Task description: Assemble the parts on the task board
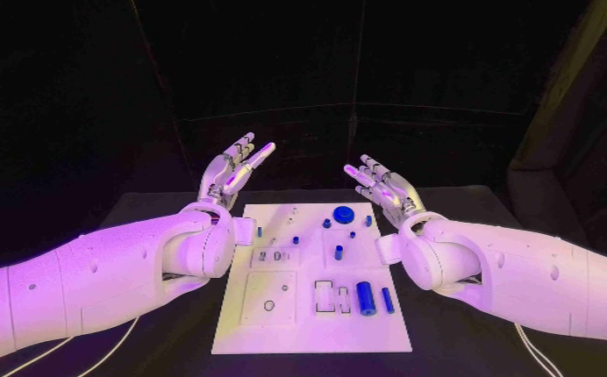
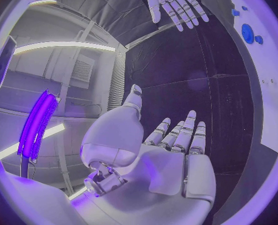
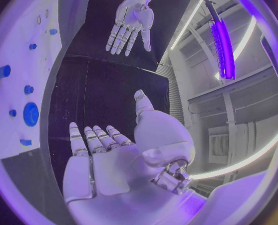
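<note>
Head view: both hands wait open above the far end of the board, holding nothing.

Fingers of the left hand (image 1: 232, 169) are stretched and a little apart, palm turned inward, and nothing is between them; the right hand (image 1: 383, 181) mirrors it with the same spread, empty fingers. Both hands hover beyond the far edge of the task board (image 1: 281, 328), one on each side, well apart from each other. I judge this to be a ready pose, which keeps the board free to be seen before any part is chosen. On the board, a round blue part (image 1: 343, 214) stands near the far edge, small blue pegs (image 1: 339, 252) stand in the middle, and a blue cylinder (image 1: 364, 298) lies near the robot beside a thinner blue bar (image 1: 387, 301). No assembly step seems begun yet.
</note>
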Available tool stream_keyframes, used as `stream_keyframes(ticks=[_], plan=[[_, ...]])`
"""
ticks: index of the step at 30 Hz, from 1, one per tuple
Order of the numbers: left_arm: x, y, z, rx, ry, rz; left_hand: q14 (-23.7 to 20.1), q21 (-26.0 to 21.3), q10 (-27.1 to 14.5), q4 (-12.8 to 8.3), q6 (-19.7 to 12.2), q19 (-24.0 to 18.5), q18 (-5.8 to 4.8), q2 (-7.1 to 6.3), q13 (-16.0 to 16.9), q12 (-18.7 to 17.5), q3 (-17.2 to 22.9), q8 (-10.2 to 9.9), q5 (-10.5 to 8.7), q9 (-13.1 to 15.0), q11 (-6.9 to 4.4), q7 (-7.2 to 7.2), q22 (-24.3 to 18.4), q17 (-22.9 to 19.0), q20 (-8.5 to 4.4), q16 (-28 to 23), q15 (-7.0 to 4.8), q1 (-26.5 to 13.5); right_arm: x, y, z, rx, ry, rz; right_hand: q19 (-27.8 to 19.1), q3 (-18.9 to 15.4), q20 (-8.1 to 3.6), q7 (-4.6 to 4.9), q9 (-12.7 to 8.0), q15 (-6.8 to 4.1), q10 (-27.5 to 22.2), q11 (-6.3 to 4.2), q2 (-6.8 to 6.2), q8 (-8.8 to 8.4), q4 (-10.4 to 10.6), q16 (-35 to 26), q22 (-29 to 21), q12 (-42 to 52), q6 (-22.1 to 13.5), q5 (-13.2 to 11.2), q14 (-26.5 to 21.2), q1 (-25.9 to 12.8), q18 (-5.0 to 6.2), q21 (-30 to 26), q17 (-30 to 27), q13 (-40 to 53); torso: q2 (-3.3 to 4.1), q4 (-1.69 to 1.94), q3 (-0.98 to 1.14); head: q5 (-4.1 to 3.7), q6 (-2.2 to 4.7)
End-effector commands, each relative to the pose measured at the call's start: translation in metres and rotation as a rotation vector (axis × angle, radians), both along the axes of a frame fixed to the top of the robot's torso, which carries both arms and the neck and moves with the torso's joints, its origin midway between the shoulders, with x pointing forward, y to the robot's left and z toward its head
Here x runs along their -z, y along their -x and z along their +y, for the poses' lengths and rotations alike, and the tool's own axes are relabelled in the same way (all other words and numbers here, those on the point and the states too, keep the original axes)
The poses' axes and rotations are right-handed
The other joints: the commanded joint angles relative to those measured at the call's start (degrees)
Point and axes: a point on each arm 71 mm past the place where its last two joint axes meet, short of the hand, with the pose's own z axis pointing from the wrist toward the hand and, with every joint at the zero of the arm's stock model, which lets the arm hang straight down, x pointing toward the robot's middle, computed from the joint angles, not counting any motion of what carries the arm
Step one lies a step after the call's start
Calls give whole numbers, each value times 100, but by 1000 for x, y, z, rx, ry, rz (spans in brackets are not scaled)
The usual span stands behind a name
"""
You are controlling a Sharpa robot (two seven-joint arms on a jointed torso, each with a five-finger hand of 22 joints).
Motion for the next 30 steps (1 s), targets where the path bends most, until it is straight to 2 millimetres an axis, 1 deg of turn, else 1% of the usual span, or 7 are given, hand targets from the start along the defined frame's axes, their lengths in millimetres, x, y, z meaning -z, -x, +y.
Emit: stream_keyframes(ticks=[1,5,7,11,16,21,30], plan=[[-13,1,-2,51,85,-149,93,39,23,-7,71,16,87,30,11,33,-49,36,30,10,83,867,10,18,66,53,43,198,-1,2,12,-175,15,0,339,187,101,834,64,235,459,255,152,109,-594,112,126,101,400,-62,485,817,42,264,72,65,0,-1,0,1,0],[-13,1,-2,51,85,-150,165,45,103,-27,131,24,41,45,23,49,-41,51,30,20,131,896,13,40,68,127,92,208,-1,2,13,-203,23,2,1154,425,56,937,221,359,1982,402,65,385,-917,533,358,476,1459,-150,2025,1438,147,739,247,240,0,-1,0,1,0],[-11,-2,8,53,108,-123,340,66,271,-45,214,88,-1,57,45,82,-33,69,30,31,170,913,28,79,73,237,142,222,-3,-15,-6,-162,156,-112,1956,525,75,921,310,277,3037,361,-20,577,-978,808,563,749,2170,-159,3046,1695,312,1185,325,326,-14,-11,-16,12,-146],[-11,-1,12,92,116,-124,928,230,1323,-67,840,557,-27,136,185,343,-9,222,27,119,196,928,127,186,64,552,155,261,-9,-23,-15,-157,250,-188,2860,677,66,796,448,33,4286,167,-76,929,-1017,1113,741,1036,3546,-112,4351,1937,565,1673,366,355,34,-24,-42,17,-151],[-13,1,17,113,112,-134,1840,703,3222,-190,2177,1853,174,207,400,929,49,578,29,290,51,891,383,303,40,983,-75,432,-24,-34,-23,-163,373,-290,3462,839,-65,648,421,-183,4830,-2,-220,984,-1018,1171,804,967,4396,-95,5114,2115,651,1965,313,268,132,-2,-23,23,-160],[-13,2,21,126,104,-137,2481,1088,3839,-316,3292,2891,363,228,394,1102,95,836,32,394,-85,818,552,322,21,1165,-257,552,-38,-43,-28,-185,519,-389,4054,1034,-320,562,351,-406,5363,-148,-367,930,-1027,1144,968,853,4833,-21,5728,2227,634,2398,294,266,219,48,-5,14,-149],[-18,15,28,185,85,-145,3285,1292,4458,-509,3728,3658,488,259,283,1081,158,759,28,301,-270,660,561,238,-54,1176,-480,632,-58,-54,-24,-259,838,-533,4448,1384,-665,397,313,-693,6117,-363,-617,807,-1025,1070,1545,621,5363,144,6649,2161,621,3444,289,269,402,67,-5,-10,-101]])
